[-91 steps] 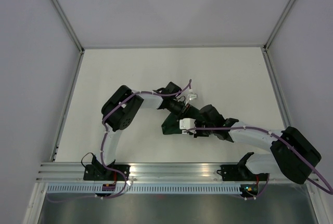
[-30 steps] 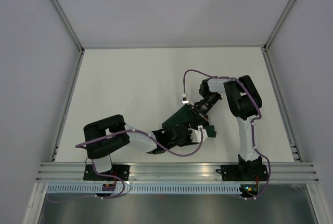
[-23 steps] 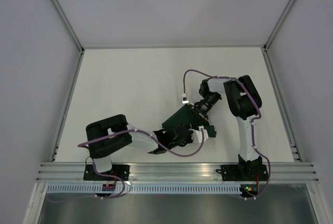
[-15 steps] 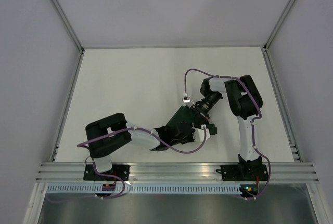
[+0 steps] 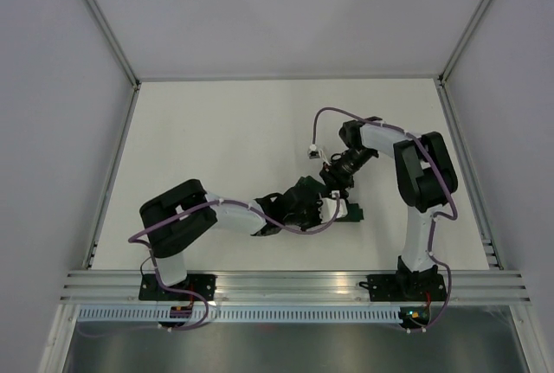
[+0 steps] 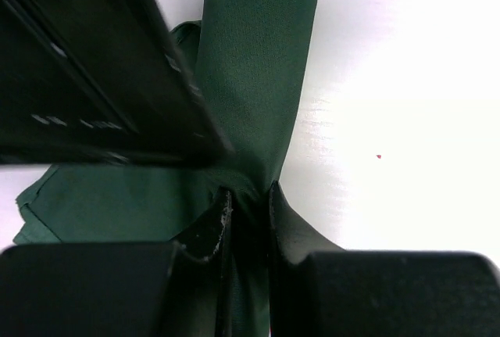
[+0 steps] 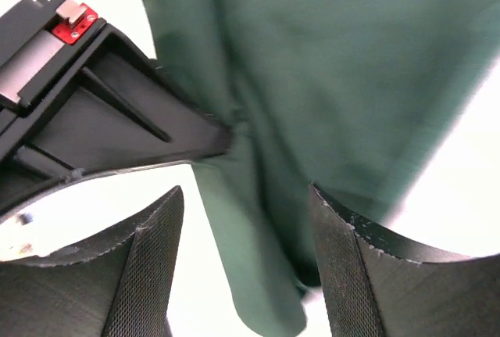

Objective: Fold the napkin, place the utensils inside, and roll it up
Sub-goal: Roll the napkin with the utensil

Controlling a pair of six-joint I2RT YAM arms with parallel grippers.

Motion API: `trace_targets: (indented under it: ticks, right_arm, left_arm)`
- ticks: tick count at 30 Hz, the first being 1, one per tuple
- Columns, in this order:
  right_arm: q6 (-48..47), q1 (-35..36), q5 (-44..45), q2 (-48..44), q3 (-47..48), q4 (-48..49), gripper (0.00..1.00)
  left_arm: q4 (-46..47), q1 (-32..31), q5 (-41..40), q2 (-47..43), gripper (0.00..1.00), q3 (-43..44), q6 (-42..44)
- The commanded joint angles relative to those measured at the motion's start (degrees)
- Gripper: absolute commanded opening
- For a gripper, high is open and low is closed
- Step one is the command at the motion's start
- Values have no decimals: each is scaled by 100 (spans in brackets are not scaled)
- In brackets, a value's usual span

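With your left gripper (image 6: 250,196) pinched almost shut on a fold of the napkin (image 6: 258,55), bunched just 5 o'clock of the desk's (image 5: 216,131) middle, and your right gripper (image 7: 246,192) spread wide astride it, holding nothing, re-grip right before loosening left.

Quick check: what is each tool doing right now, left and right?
Left tool: closed, pinching a fold of the napkin.
Right tool: open over the napkin, gripping nothing.

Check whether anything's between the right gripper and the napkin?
Nothing visible. The right gripper is open with the napkin running straight between its fingers; the left gripper pinches a fold off to one side.
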Motion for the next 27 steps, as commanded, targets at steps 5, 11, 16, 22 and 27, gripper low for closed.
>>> trace_targets:
  ticks: [5,11,16,22,27]
  right_arm:
    - [843,-667,451,-1238,-425,1454,69]
    - [1213,-984,898,-2591,-1697,2965,68]
    - [899,-958,1005,-3919,-2972,4118,73]
    - [467,-581,987,-4842,-3887,4549,76]
    - [580,427,1609,-5203,-4372,4936,77]
  left_arm:
    - [-1064,580,1551,383,2,191,-741]
    - [-1653,1160,2764,891,2,805,-1067]
    - [-2100,1581,3968,1384,2,1367,-1366]
    - [-2892,1916,4804,2061,2,2176,-1463]
    - [-3305,2074,5085,2299,2,2624,-1594]
